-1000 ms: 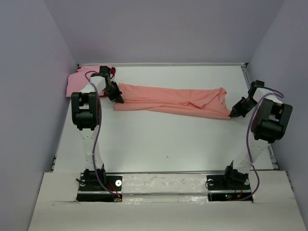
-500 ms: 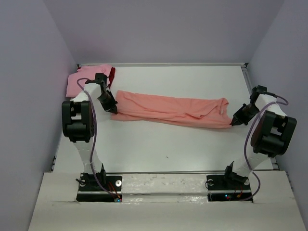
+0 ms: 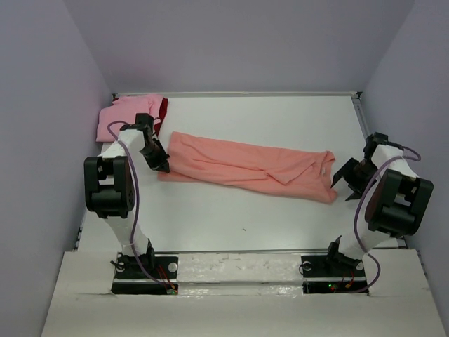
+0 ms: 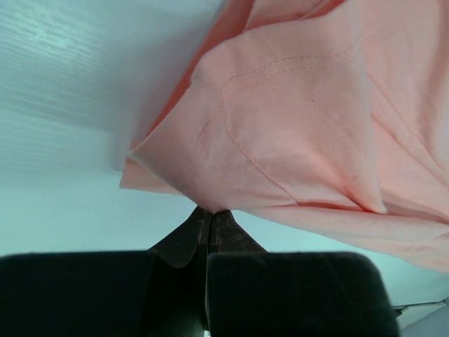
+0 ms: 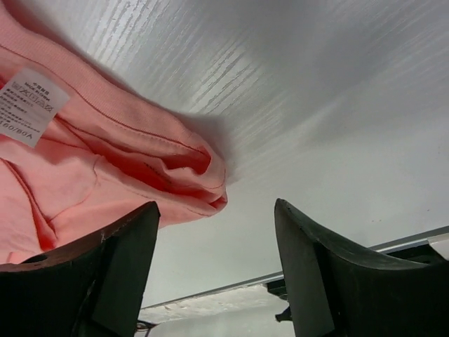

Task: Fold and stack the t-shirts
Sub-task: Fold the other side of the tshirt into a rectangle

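Where the salmon-orange t-shirt [image 3: 245, 165] lies stretched between the tools, left gripper [image 4: 209, 214] clamped on its hem corner, right gripper [image 5: 216, 209] jaws apart, collar end just ahead, unheld.

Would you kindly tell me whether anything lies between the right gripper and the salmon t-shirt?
Nothing visible does: the end of the salmon t-shirt lies on the table directly before the right gripper, whose jaws stand open.
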### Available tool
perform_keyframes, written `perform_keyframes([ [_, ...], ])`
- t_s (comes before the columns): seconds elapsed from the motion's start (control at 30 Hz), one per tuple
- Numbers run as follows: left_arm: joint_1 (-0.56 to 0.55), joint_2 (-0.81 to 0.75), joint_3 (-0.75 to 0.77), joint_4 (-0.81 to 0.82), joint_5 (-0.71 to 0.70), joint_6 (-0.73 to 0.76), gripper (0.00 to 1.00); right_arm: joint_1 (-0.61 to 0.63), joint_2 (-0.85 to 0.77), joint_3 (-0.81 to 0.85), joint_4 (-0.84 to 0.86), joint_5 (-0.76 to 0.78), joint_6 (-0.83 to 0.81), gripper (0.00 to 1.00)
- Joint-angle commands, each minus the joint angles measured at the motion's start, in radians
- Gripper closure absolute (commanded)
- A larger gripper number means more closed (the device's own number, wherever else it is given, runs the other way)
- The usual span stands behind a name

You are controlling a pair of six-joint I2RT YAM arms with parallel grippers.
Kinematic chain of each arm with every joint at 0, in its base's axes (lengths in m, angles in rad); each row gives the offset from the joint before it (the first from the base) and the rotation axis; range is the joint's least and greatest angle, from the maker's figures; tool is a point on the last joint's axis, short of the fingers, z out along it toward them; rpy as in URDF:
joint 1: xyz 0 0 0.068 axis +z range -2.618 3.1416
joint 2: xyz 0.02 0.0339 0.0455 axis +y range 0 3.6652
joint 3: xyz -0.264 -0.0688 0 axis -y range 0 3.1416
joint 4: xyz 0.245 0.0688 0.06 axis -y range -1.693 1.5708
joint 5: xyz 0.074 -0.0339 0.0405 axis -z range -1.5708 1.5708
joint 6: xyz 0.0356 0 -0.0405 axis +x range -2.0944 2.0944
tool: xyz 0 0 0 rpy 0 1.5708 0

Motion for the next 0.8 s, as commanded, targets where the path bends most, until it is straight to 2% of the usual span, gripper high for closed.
perform_keyframes([
  [0.0, 0.007, -0.018, 0.082, -0.008, 0.006, 0.024, 0.93, -0.007, -0.093, 0.013, -0.015, 0.035, -0.005, 0.28],
  [0.2, 0.007, 0.008, 0.137, -0.031, 0.020, 0.038, 0.92, 0.005, -0.113, 0.080, -0.005, -0.111, 0.002, 0.28],
  [0.4, 0.007, 0.035, 0.195, -0.057, 0.030, 0.059, 0.87, 0.045, -0.138, 0.126, 0.046, -0.216, 0.012, 0.28],
  [0.5, 0.007, 0.052, 0.209, -0.065, 0.037, 0.073, 0.81, 0.068, -0.109, 0.125, 0.081, -0.291, 0.033, 0.28],
  [0.6, -0.010, 0.061, 0.211, -0.067, 0.041, 0.082, 0.70, 0.122, -0.080, 0.119, 0.132, -0.310, 0.073, 0.28],
  [0.67, -0.024, 0.066, 0.211, -0.071, 0.041, 0.088, 0.55, 0.149, -0.067, 0.108, 0.164, -0.322, 0.097, 0.29],
  [0.7, -0.024, 0.065, 0.211, -0.071, 0.043, 0.088, 0.44, 0.175, -0.049, 0.106, 0.194, -0.333, 0.119, 0.29],
  [0.77, -0.024, 0.062, 0.211, -0.071, 0.041, 0.093, 0.38, 0.202, -0.024, 0.113, 0.225, -0.326, 0.131, 0.31],
])
